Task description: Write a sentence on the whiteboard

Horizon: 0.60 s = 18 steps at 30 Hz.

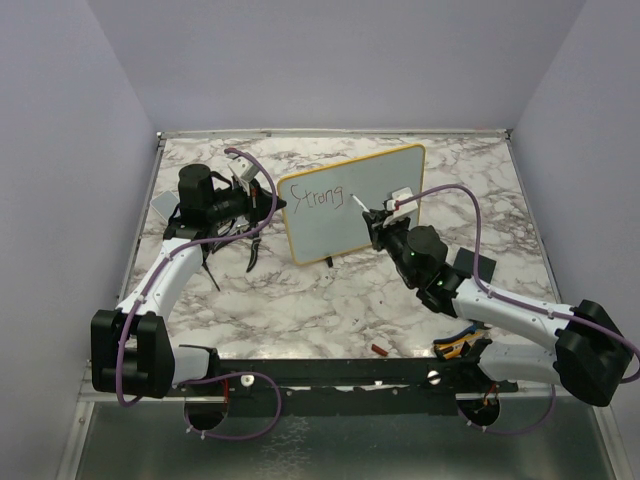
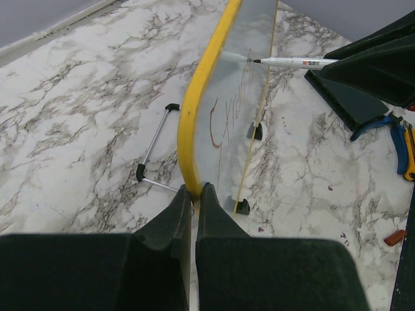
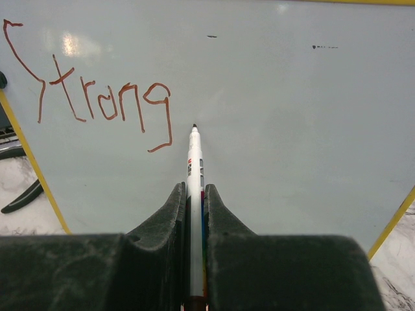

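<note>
The whiteboard (image 1: pixel 350 203), pale with a yellow frame, stands propped on the marble table. It also fills the right wrist view (image 3: pixel 272 97) and shows edge-on in the left wrist view (image 2: pixel 198 103). One word of the sentence (image 3: pixel 97 97), "Strong", is written on it in reddish-brown. My left gripper (image 2: pixel 193 191) is shut on the board's yellow left edge. My right gripper (image 3: pixel 195 192) is shut on a white marker (image 3: pixel 195 175). The marker's tip sits just right of the last letter, at or very near the board. The marker also shows in the left wrist view (image 2: pixel 295 63).
A small dark square slab (image 1: pixel 472 268) lies behind the right arm. A thin metal stand rod (image 2: pixel 154 142) lies behind the board. Blue-handled pliers (image 2: pixel 392 139) and a small red cap (image 1: pixel 380 350) lie near the front edge. Walls close three sides.
</note>
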Each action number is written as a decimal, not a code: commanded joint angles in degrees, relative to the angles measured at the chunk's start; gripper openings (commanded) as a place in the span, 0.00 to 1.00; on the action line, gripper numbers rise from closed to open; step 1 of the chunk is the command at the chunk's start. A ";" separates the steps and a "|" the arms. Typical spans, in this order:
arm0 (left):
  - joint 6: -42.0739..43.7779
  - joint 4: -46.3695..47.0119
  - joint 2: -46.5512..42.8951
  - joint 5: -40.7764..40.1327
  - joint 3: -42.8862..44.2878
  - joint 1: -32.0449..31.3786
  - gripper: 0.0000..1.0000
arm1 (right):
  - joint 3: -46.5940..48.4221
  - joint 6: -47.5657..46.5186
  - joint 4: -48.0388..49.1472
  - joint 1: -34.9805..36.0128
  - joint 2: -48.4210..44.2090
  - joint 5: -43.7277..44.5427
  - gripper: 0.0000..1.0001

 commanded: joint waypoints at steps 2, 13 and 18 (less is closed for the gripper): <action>3.03 -1.36 -0.16 -2.84 -1.04 0.09 0.00 | 1.11 -0.16 1.24 -1.05 -0.81 4.05 0.01; 2.99 -1.40 -0.33 -2.80 -1.13 0.13 0.00 | 0.25 -1.39 0.84 -1.37 -3.66 0.64 0.01; 2.95 -1.37 -0.26 -2.84 -1.12 0.09 0.00 | 0.74 -2.52 0.62 -1.45 -5.51 -2.40 0.01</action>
